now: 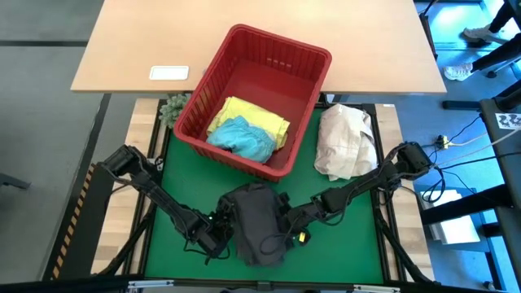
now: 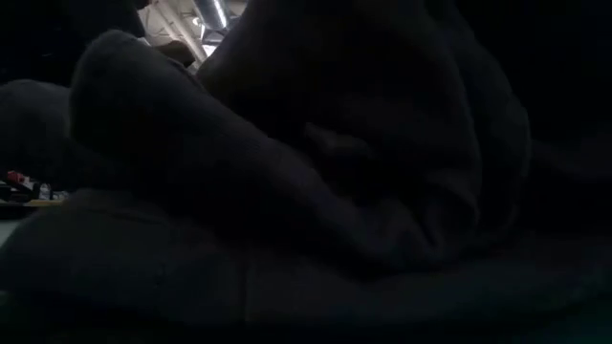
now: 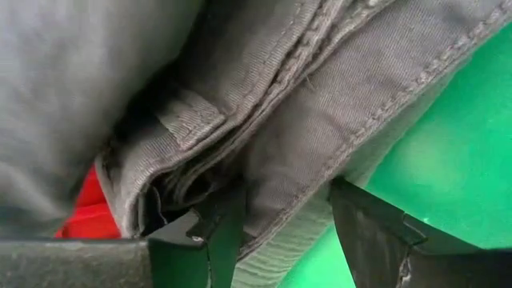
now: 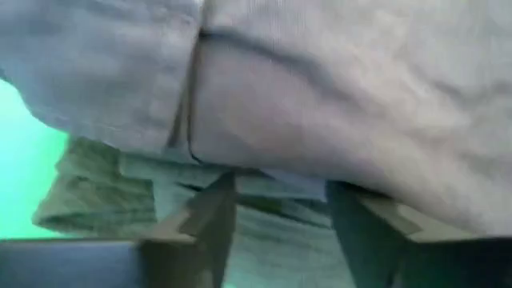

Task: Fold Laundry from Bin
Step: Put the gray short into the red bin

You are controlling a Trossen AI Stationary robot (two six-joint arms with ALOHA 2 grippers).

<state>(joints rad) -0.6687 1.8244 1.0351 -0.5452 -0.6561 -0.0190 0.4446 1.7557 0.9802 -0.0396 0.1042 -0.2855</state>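
Observation:
A dark grey garment (image 1: 259,221) lies bunched on the green mat (image 1: 342,244) near the table's front edge, and it fills the low view (image 2: 287,191). My left gripper (image 1: 218,234) is at its left side and my right gripper (image 1: 290,228) at its right side. Both slant down toward it and both are open, with cloth between the fingers. The red bin (image 1: 285,42) stands behind the garment. Inside it are a yellow garment (image 1: 254,112) and a turquoise one (image 1: 242,138). My left gripper (image 3: 284,232) straddles the garment's seamed edge (image 3: 280,192), coming at it slanting down from the table's left. One finger (image 3: 220,240) lies against the cloth, which rests on the mat. My right gripper (image 4: 280,232) straddles a fold of the garment (image 4: 276,188) from the right; I cannot tell whether its fingers touch it.
A cream-white cloth bundle (image 1: 346,142) lies on the mat right of the bin. A green spiky ball (image 1: 173,110) sits at the bin's left corner. A wooden table with a small white object (image 1: 168,72) stands behind. Bare mat shows on either side of the grey garment.

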